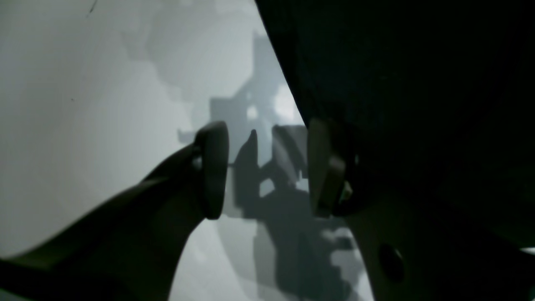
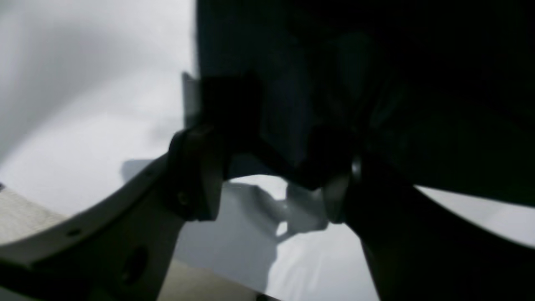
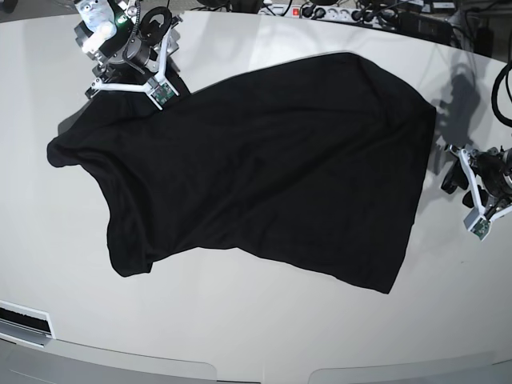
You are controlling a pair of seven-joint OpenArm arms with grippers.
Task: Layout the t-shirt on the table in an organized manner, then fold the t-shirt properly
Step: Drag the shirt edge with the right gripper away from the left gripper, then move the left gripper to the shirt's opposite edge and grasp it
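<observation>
We look down on a large glossy white table (image 3: 240,320) with a curved near edge, and a tangle of cables and power strips (image 3: 352,12) along its far side. The black t-shirt (image 3: 264,168) lies spread across the middle of it, mostly flat but skewed, with one short sleeve bunched at the side nearer our right pincer and a wavy hem toward the near edge.

Our right pincer (image 3: 128,86) sits at the far corner of the shirt, its fingers spread apart. In its wrist view, the dark fabric (image 2: 376,83) fills the space ahead and to one side of the pincer (image 2: 267,184), with a fold of cloth sagging between the two pads (image 2: 200,184); the pads stand well apart and do not pinch it, so we read this pincer as released, though the cloth may touch one finger.

Our left pincer (image 3: 468,188) rests just beside the opposite edge of the shirt, over bare table. From its wrist view the pincer (image 1: 267,167) is released and holds nothing: the pads (image 1: 213,167) stand apart with only white table and shadow between them, and the shirt's edge (image 1: 418,83) runs just beside the inner pad.
</observation>
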